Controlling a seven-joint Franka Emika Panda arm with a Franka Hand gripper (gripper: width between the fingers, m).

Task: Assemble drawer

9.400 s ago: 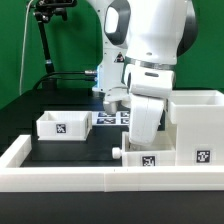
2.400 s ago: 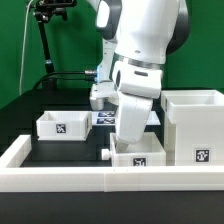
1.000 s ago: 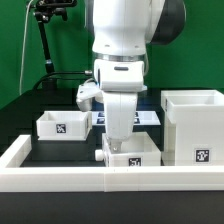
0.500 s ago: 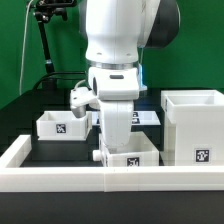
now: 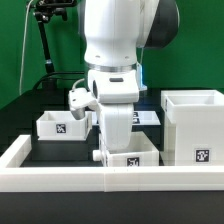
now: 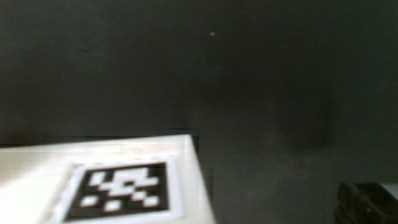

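Note:
A small white open-topped tray [image 5: 130,158] with a tag on its front sits just behind the rim wall, a knob sticking out on its side toward the exterior view's left. My gripper [image 5: 118,146] reaches straight down onto this tray's back wall and looks shut on it; the hand hides the fingers. A second small tray [image 5: 64,125] stands at the exterior view's left. The tall box-shaped shell [image 5: 196,128] stands at the right, apart from both trays. The wrist view shows a white tagged surface [image 6: 118,186] close up and one dark finger [image 6: 375,201].
The long low white rim wall [image 5: 60,178] runs along the front and up the exterior view's left side. The marker board [image 5: 150,117] lies flat behind the arm. A black camera stand [image 5: 44,40] rises at the back left. The table is black.
The gripper and the near tray have shifted toward the exterior view's left, away from the shell, and the wrist has turned. The other tray and the shell have not moved.

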